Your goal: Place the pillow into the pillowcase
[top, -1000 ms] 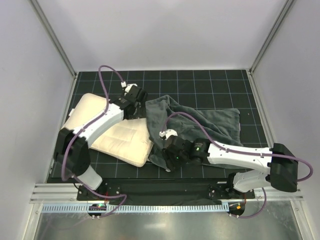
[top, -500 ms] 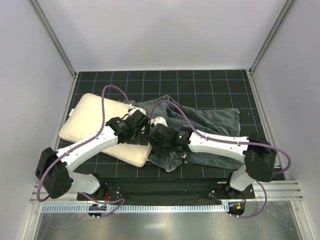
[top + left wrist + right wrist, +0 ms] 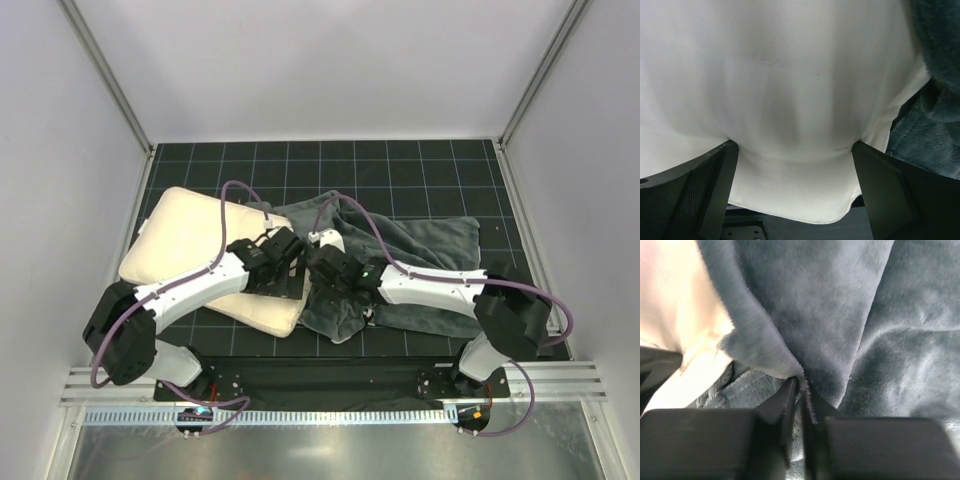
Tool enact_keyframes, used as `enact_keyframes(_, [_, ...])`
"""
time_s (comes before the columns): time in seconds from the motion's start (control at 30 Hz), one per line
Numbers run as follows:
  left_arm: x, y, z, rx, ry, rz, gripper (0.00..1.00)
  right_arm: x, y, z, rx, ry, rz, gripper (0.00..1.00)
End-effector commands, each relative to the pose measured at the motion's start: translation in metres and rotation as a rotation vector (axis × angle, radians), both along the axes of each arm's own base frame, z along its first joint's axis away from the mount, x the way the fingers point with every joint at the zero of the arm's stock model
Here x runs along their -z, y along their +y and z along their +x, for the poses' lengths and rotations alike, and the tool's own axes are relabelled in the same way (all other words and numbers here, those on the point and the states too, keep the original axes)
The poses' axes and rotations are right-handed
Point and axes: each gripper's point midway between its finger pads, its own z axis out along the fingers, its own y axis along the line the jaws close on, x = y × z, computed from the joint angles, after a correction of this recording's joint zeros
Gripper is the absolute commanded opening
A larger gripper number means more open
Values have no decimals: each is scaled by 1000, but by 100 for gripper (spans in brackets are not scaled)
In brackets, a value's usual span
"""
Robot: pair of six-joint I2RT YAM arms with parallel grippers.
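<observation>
Reaching in from the near edge of the black gridded table mat [image 3: 420, 160], both arms now meet where the two task items touch. A second ago they were apart: the left arm was up by the far right corner of the cushion, and the right arm was lower, over the near lobe of the fabric.

The right gripper [image 3: 801, 382] has since moved in and clamped down. Its fingers are pressed together on a thin fold at the edge of the plush dark grey fabric pillowcase [image 3: 840, 315], right beside the cushion. The left gripper [image 3: 792, 150] has swung nearer and spread wide, its fingers straddling the near right edge of the plain cream, soft rectangular pillow [image 3: 790, 75] without closing on it.

I judge this to be the set-up for insertion, with one arm holding the case's edge while the other prepares to take the cushion. Nothing is inside yet.

The pillow [image 3: 190, 235] lies flat and puffy on the left of the mat, angled away to the far left, with its right edge against the case. The pillowcase [image 3: 430, 240] lies rumpled on the right, spreading away toward the far right. Only its grey side shows, and I cannot make out where its opening is.
</observation>
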Motion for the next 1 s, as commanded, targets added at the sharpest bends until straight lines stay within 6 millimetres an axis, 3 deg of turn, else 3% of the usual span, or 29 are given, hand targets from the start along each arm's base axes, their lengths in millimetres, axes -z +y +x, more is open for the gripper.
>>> enact_keyframes(0.0, [-2, -27, 2, 28, 3, -118, 100, -27, 10, 12, 21, -63, 141, 13])
enact_keyframes(0.1, [-14, -24, 2, 21, -26, -136, 100, -27, 6, 12, 22, -55, 167, 4])
enact_keyframes(0.33, [-27, -27, -10, 67, -15, -196, 100, -30, 6, 11, 14, -48, 230, 4])
enact_keyframes(0.57, [-5, -30, -10, 87, 36, -158, 100, -41, 10, 9, -4, -51, 283, 4])
enact_keyframes(0.77, [20, -31, 2, 45, 68, -160, 99, -45, 13, 5, -30, -46, 304, 4])
enact_keyframes(0.8, [23, -30, 2, 43, 74, -159, 96, -45, 13, 5, -34, -46, 306, 6])
enact_keyframes(0.83, [23, -29, 6, 36, 69, -166, 88, -45, 13, 5, -35, -48, 304, 15])
enact_keyframes(0.87, [26, -27, 5, 33, 75, -159, 81, -44, 13, 5, -43, -50, 299, 37])
enact_keyframes(0.97, [26, -21, 10, 16, 56, -142, 54, -40, 17, 3, -70, -39, 299, 58])
